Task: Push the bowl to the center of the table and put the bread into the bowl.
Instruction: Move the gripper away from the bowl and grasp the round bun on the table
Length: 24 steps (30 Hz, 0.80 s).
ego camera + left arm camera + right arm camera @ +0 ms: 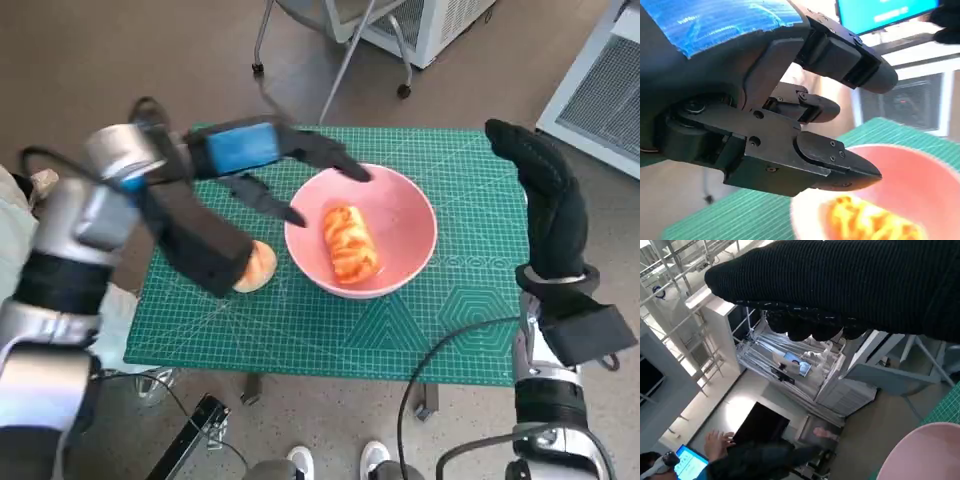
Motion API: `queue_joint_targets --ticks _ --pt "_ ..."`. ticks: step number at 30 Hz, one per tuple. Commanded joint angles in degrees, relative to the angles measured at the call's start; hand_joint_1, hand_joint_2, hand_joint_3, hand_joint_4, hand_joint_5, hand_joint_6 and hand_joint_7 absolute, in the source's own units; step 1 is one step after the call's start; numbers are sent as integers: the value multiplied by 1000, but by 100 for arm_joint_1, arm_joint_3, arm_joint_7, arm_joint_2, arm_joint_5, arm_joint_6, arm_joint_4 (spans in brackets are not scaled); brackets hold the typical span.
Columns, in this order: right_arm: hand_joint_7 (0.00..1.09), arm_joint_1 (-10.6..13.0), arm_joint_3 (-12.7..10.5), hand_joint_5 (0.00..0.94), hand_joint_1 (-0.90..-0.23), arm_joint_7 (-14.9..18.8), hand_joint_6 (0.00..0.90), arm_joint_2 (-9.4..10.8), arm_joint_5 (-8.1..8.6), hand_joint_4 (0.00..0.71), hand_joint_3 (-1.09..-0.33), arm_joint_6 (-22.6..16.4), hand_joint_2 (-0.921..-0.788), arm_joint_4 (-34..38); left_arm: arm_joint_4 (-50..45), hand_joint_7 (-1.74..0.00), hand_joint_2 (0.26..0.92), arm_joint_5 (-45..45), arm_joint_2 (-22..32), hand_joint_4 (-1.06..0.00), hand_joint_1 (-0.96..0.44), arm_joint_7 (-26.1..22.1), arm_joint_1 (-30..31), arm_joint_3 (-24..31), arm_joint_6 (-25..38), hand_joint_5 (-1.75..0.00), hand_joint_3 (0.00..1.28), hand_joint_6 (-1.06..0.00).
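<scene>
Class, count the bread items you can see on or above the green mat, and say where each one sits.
2. One bread roll lies inside the pink bowl. A second, round bun sits on the green mat beside the bowl, partly hidden behind the left forearm, so more could be hidden.

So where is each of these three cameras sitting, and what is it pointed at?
Head view: on the robot's head, looking steeply down at the green mat; both forearms, left hand and right hand show.
Left wrist view: behind the left hand, its fingers over the pink bowl.
Right wrist view: behind the gloved right hand, facing out into the room.
All three show the bowl; two show the bread.
</scene>
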Motion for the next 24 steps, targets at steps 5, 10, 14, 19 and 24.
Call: queue_joint_targets --ticks 5,10,14,19,24 --pt "707 143 37 9 -576 87 47 95 66 384 -807 81 -921 34 -431 -514 849 -231 565 -556 10 -325 651 226 -81 -87 2 -547" --pt "710 142 33 8 -579 124 47 115 87 384 -808 119 -921 17 -585 -513 850 -372 766 -563 5 -466 923 372 -47 -95 2 -530" --pt "713 139 31 8 -582 149 46 133 95 384 -808 152 -921 -6 -662 -484 846 -426 875 -560 2 -523 1104 454 -12 -103 0 -537" --pt "717 134 26 7 -582 179 44 134 107 384 -810 192 -921 -17 -624 -461 845 -479 915 -552 10 -566 1252 492 14 -105 0 -545" --pt "722 132 23 6 -584 214 42 129 127 383 -810 215 -921 -10 -550 -446 846 -354 894 -548 16 -541 1327 451 69 -104 1 -548"
